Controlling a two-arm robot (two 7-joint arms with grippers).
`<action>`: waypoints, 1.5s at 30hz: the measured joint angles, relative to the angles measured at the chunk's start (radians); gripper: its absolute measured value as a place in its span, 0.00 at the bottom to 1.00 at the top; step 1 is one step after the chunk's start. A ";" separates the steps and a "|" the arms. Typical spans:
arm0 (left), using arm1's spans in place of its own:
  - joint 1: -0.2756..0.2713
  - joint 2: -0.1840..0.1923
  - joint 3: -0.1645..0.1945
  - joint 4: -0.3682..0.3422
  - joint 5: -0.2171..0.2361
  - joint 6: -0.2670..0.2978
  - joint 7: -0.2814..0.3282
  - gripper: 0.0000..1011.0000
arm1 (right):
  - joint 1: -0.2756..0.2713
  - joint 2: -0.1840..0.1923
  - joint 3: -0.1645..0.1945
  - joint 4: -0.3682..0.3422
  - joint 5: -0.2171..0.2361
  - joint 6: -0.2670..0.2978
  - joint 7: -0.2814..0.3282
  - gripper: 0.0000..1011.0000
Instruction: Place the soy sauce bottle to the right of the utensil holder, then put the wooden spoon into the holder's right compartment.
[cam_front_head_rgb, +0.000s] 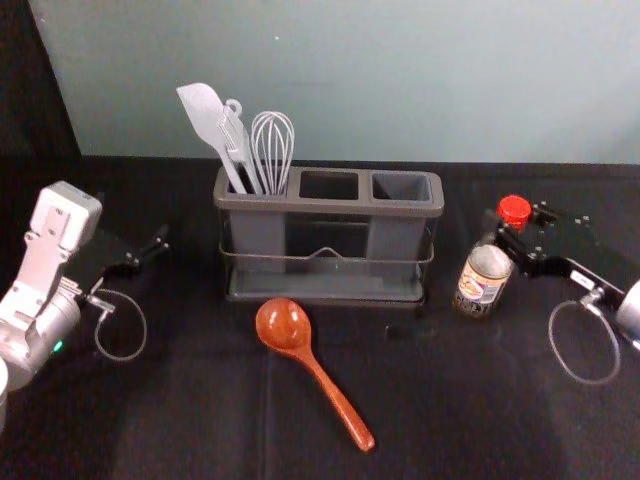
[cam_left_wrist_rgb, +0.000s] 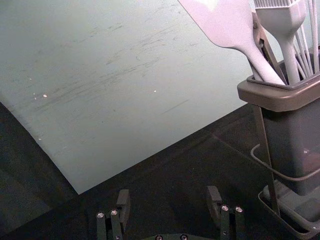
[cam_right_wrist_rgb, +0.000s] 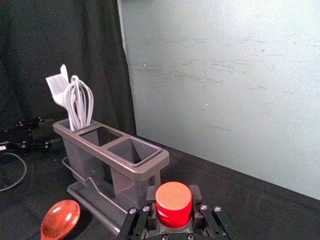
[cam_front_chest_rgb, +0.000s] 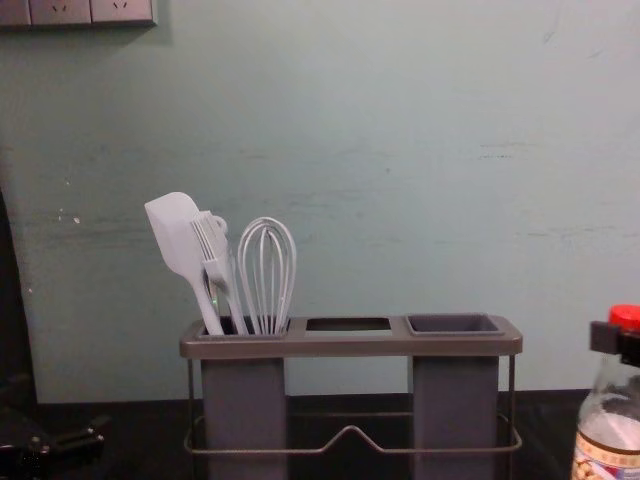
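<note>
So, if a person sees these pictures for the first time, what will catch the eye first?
Probably the red cap of the bottle, at the right, held in the right gripper. Next, the glossy reddish spoon, lying in front of the holder. Then the pale spatula and whisk, rising from the holder's left compartment.
</note>
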 joint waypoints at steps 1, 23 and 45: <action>0.000 0.000 0.000 0.000 0.000 0.000 0.000 0.99 | 0.008 -0.003 -0.005 0.006 -0.006 -0.001 0.001 0.38; 0.000 0.000 0.000 0.000 0.000 0.000 0.000 0.99 | 0.120 -0.075 -0.043 0.114 -0.077 -0.018 0.014 0.38; 0.000 0.000 0.000 0.000 0.000 0.000 0.000 0.99 | 0.134 -0.100 -0.046 0.147 -0.105 0.004 -0.001 0.38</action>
